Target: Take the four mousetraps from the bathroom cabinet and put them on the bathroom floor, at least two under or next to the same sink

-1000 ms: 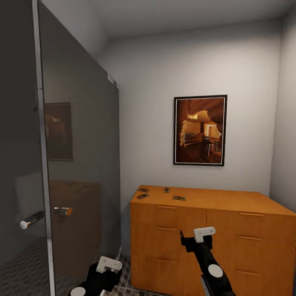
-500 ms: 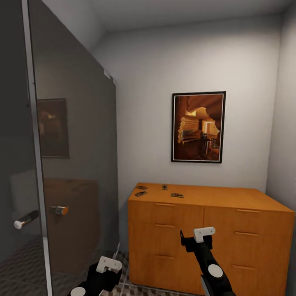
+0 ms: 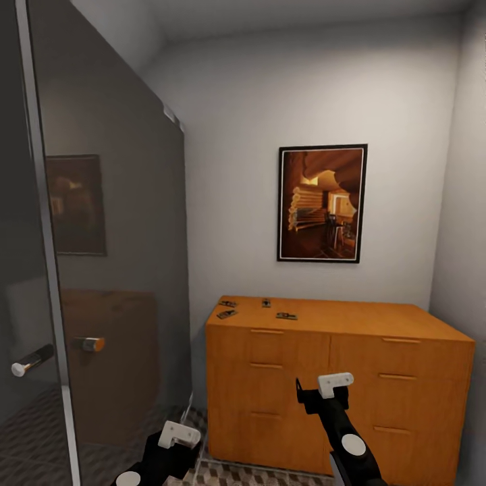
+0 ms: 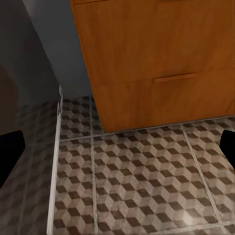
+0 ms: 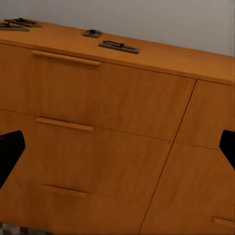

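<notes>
A: Where are the task's objects?

B: The four mousetraps lie flat on the top of the cabinet, grouped toward its far left corner. Two sit at the left edge, one lies farther back, and one lies to the right of the others. The cabinet stands against the far wall, below a framed picture. The bathroom floor is visible in front of the cabinet's base.

A: What stands to the left?

B: A dark glass partition with a cylindrical door handle.

A: And the arms?

B: The left gripper is well above the floor, in front of the cabinet's left corner. The right gripper is raised before the drawer fronts. In each wrist view the fingertips show wide apart at opposite edges, so both pincers are released, with nothing between them. Neither touches the cabinet.
</notes>
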Tool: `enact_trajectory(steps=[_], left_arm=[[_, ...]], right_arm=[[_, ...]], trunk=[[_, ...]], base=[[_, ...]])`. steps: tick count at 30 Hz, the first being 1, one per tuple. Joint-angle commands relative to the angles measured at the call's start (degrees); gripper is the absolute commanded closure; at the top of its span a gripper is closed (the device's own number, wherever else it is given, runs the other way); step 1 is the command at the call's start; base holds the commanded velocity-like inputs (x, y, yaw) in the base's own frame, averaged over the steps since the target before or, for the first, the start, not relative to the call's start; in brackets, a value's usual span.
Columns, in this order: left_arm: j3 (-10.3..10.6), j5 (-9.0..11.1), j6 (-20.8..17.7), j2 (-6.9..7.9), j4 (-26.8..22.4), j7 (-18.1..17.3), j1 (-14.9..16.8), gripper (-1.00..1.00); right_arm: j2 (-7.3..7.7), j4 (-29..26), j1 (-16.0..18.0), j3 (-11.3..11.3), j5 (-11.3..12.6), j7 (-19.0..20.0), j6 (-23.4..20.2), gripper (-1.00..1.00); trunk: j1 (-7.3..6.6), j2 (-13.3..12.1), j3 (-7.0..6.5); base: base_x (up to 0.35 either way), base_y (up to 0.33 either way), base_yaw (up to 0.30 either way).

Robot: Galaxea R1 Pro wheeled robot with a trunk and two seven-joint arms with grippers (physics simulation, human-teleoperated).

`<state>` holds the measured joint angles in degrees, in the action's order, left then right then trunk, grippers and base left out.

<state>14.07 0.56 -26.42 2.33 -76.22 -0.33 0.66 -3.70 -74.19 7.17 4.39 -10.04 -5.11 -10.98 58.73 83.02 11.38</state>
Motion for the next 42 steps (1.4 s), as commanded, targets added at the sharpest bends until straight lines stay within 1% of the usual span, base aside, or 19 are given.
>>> enact_trajectory(steps=[1,42], left_arm=[[0.06,0.07,-0.3,0.04,-0.1,-0.05,0.04,-1.0],[0.08,0.14,-0.3,-0.01,0.02,-0.17,0.04,-1.0]], right_arm=[[0.0,-0.07,0.04,0.1,-0.59,-0.26,-0.45,-1.0],[0.0,-0.07,0.04,0.1,-0.59,-0.34,-0.45,-1.0]], trunk=[[0.0,0.05,0.18],[0.0,0.05,3.97]], base=[[0.0,0.0,-0.082],[0.0,0.0,-0.107]])
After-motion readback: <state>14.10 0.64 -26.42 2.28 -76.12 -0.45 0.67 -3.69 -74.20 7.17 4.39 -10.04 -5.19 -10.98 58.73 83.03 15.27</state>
